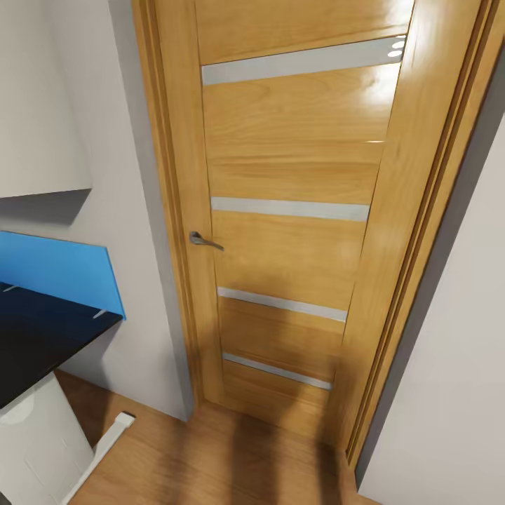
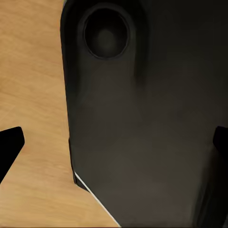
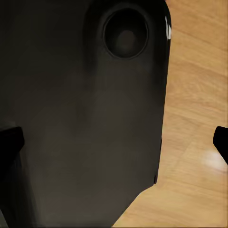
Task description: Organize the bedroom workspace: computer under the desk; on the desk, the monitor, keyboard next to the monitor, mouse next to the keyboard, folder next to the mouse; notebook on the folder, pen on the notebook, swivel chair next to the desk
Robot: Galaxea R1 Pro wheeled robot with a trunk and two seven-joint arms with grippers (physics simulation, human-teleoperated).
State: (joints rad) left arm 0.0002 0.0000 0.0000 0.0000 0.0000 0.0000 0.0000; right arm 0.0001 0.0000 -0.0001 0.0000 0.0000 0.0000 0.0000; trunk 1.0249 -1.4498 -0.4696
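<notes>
Head view: closed wooden door (image 1: 294, 210) with grey horizontal inlays and a metal lever handle (image 1: 203, 240) straight ahead. At the left edge, a corner of the desk (image 1: 42, 337): black top, blue back panel (image 1: 63, 270), white leg (image 1: 42, 435) on the wood floor (image 1: 210, 463). No items lie on the visible part of the desk top.

Left wrist view: left pincer (image 2: 116, 145), fingertips dark at both frame edges, set wide apart, nothing between them. Below it a black robot body panel (image 2: 142, 118) and floor.

Right wrist view: right pincer (image 3: 116, 142), fingers likewise spread, clamping nothing; black panel and floor beneath. Relation of either pincer to the desk: cannot tell.
</notes>
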